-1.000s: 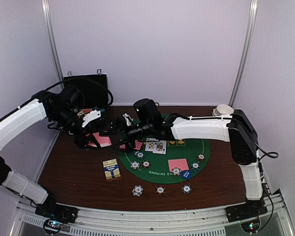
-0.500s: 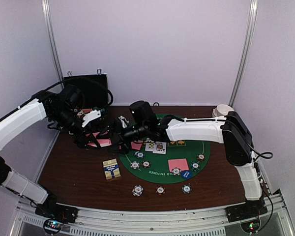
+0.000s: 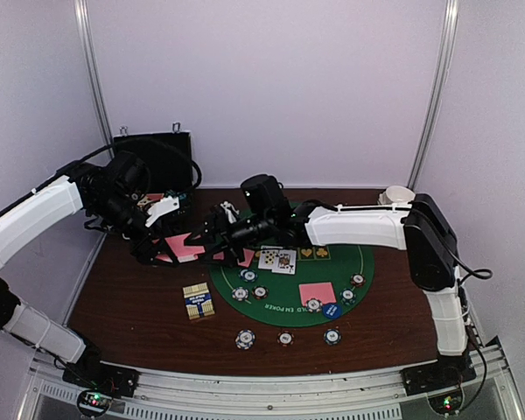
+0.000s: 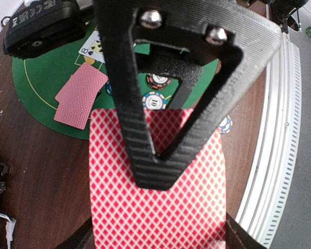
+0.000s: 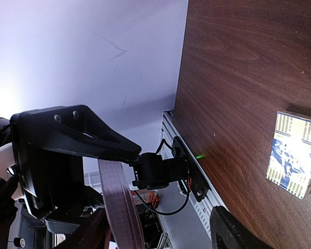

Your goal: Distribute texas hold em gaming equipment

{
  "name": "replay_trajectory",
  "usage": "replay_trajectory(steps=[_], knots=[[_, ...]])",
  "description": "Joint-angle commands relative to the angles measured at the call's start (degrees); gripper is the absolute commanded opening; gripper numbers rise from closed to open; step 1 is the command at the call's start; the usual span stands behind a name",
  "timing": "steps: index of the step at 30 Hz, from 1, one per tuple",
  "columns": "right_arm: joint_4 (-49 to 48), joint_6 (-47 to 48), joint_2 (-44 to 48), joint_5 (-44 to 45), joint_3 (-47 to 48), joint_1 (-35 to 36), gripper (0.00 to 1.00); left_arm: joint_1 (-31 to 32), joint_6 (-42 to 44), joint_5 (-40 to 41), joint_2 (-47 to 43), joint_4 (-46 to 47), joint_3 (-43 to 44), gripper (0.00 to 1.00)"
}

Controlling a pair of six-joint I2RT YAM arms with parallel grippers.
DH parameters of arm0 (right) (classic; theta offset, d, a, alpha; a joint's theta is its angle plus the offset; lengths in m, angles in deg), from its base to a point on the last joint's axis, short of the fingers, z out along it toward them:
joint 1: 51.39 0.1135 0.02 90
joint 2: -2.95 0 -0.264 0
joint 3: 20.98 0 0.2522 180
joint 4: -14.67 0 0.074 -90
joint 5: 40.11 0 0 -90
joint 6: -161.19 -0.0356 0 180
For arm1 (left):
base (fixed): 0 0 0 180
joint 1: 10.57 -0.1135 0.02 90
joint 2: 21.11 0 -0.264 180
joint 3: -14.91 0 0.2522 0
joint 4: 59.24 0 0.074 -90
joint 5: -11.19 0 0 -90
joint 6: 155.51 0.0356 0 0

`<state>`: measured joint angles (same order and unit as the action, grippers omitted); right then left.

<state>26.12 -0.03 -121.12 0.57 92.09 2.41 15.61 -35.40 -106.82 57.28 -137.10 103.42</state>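
My left gripper [image 4: 158, 179] is shut on a deck of pink-backed playing cards [image 4: 155, 207], held above the brown table left of the green mat [image 3: 367, 262]. The top view shows the deck [image 3: 182, 248] with my right gripper [image 3: 203, 240] reaching in from the right. In the right wrist view the deck [image 5: 119, 207] stands edge-on between my right fingers, close to the left one, and the jaws stand apart around it. More pink cards [image 3: 316, 292], face-up cards [image 3: 277, 259] and striped chips [image 3: 248, 276] lie on the mat.
A blue-and-yellow card box [image 3: 198, 302] lies left of the mat. Three chips [image 3: 285, 337] sit in a row near the front edge. A black case [image 3: 153, 157] stands at the back left, a white bowl [image 3: 399, 194] at the back right.
The right arm has reached left to the deck in my left gripper, and its jaws have narrowed. The left arm and the deck have stayed where they were.
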Motion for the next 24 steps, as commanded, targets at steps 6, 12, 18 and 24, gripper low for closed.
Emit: replay_trajectory(steps=[6, 12, 18, 24], knots=[[0.7, 0.1, 4.8, -0.3, -1.0, -1.1, 0.50, -0.5, -0.1, -1.4, -0.3, 0.9, 2.2, 0.00], [-1.3, -1.5, 6.5, -0.7, -2.2, -1.2, 0.32, -0.5, 0.0, -1.3, -0.3, 0.9, 2.0, 0.00], [-2.5, -2.6, 7.4, -1.4, -2.9, -1.4, 0.17, -0.5, 0.0, -1.1, -0.5, 0.9, 2.0, 0.00], [-4.1, -4.2, 7.8, -2.1, -3.1, -1.4, 0.12, -0.5, 0.0, -1.0, -0.5, 0.9, 1.8, 0.00]])
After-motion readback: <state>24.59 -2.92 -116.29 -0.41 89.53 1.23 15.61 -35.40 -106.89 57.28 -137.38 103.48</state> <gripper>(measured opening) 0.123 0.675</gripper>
